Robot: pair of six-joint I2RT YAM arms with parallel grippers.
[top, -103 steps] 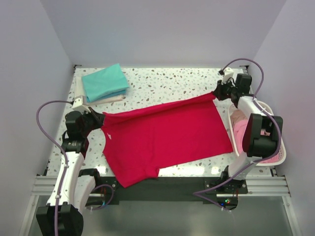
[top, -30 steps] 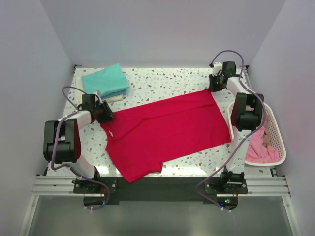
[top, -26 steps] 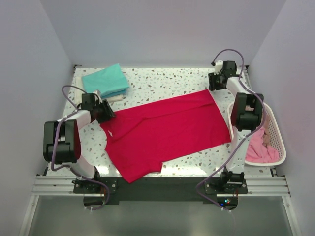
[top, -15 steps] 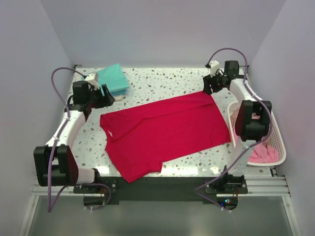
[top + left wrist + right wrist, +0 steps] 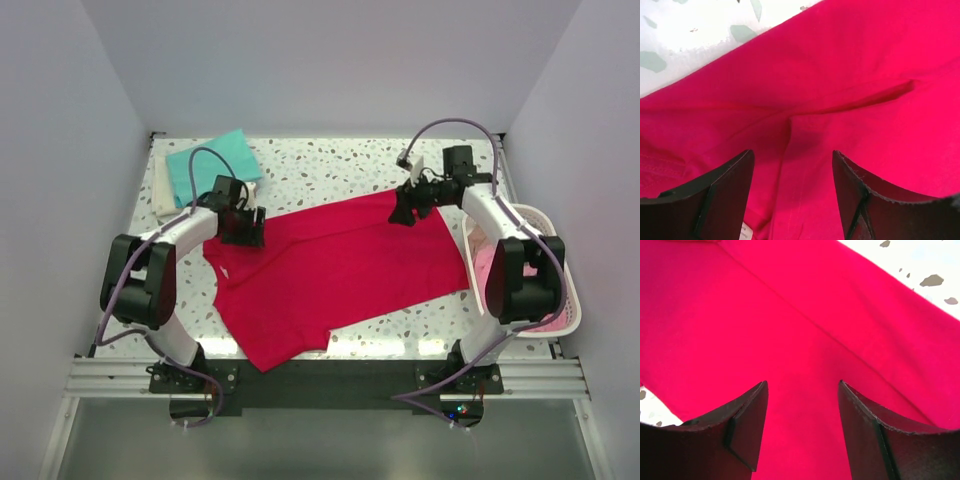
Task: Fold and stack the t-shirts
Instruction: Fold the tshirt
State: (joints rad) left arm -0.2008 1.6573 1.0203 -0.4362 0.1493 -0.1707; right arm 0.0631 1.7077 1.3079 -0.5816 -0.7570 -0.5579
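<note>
A crimson-red t-shirt point(image 5: 335, 270) lies spread flat across the middle of the table. My left gripper point(image 5: 245, 228) hovers open over its left shoulder part, close above the cloth. In the left wrist view the left gripper point(image 5: 792, 155) has its jaws apart over a creased fold point(image 5: 850, 102), with a white neck label point(image 5: 742, 231) beside one finger. My right gripper point(image 5: 405, 213) is open over the shirt's far right edge. The right wrist view shows the right gripper point(image 5: 802, 385) with only smooth red cloth point(image 5: 790, 315) between its fingers. A folded teal t-shirt point(image 5: 205, 165) rests on a cream one point(image 5: 160, 192) at the back left.
A white mesh basket point(image 5: 570, 305) holding pink t-shirts point(image 5: 483, 265) stands at the right edge. Speckled tabletop point(image 5: 330, 165) shows behind the red shirt and along the front edge point(image 5: 400, 335). Walls close the table in on three sides.
Both grippers have let go of the red shirt's far corners, opened, and swung inward over the cloth, the left one also moving down. The shirt now lies flat on the table.
</note>
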